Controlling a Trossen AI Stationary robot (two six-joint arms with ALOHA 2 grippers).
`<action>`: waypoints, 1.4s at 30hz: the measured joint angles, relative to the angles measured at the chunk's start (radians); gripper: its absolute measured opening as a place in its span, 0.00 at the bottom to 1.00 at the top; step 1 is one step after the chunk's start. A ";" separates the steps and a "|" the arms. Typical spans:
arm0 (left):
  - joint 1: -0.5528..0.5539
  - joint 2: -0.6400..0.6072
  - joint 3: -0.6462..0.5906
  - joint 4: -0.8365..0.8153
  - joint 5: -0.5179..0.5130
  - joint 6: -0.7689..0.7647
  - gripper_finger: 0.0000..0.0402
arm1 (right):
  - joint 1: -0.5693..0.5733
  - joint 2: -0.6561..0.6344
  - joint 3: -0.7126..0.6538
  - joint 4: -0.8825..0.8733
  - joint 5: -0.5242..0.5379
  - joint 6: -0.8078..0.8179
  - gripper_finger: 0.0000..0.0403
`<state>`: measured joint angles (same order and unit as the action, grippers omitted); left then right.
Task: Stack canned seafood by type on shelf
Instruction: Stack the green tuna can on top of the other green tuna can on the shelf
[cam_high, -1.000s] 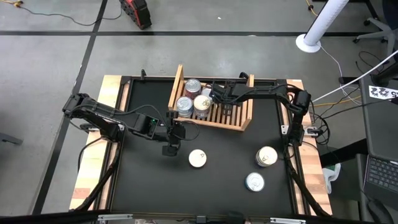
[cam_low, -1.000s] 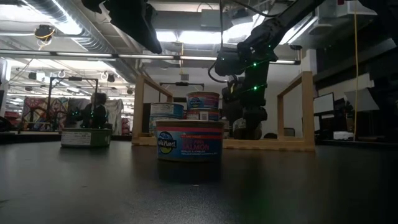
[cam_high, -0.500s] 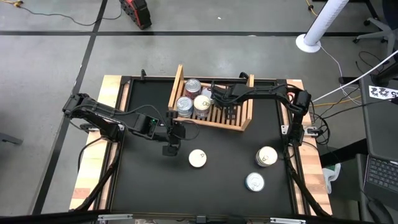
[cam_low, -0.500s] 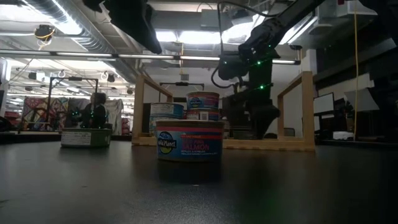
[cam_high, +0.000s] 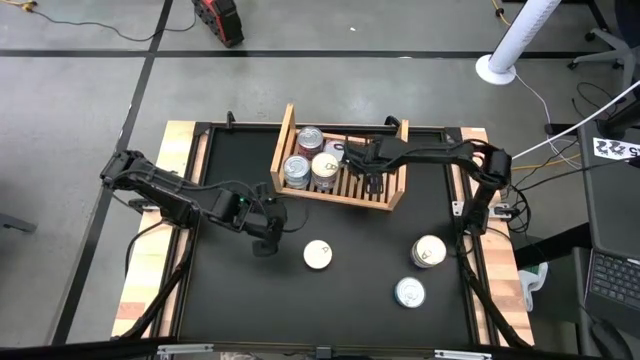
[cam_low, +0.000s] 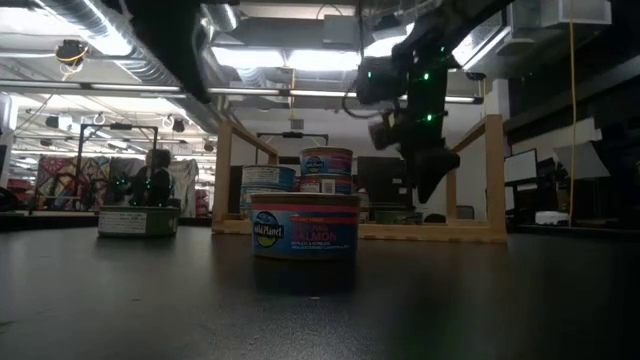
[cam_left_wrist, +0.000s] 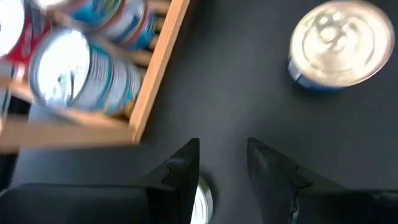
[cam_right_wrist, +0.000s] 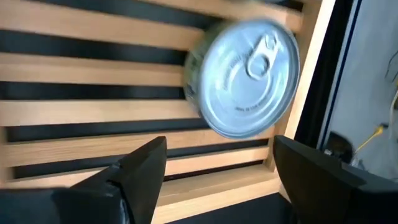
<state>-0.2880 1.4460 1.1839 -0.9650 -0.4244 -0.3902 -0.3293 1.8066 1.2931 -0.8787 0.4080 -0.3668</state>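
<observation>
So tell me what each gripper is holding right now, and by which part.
Nothing is held. The right gripper hangs open above a tin on the shelf. The left gripper is empty over the table.

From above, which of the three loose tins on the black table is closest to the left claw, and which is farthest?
From the left gripper:
1. Tin just right of it, mid-table.
2. Tin at the front right.
3. Tin near the right edge, slightly farther.

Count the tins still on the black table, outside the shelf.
3. The middle tin sits near the table's centre, the right tin is toward the right side, and the far tin is beside it, farther from the shelf. The arms could hide another.
</observation>
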 joint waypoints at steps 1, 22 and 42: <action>-0.004 0.000 0.000 -0.024 0.000 -0.040 0.32 | 0.015 -0.009 0.000 0.000 0.000 0.000 0.72; -0.078 0.000 -0.346 0.091 -0.009 -0.259 0.32 | 0.379 -0.059 0.000 0.194 0.000 -0.004 0.72; -0.078 0.000 -0.534 0.352 -0.142 -0.154 0.32 | 0.440 -0.052 0.001 0.605 -0.160 -0.008 0.72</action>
<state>-0.3660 1.4463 0.6498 -0.6135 -0.5669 -0.5440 0.1108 1.7549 1.2938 -0.2736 0.2476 -0.3749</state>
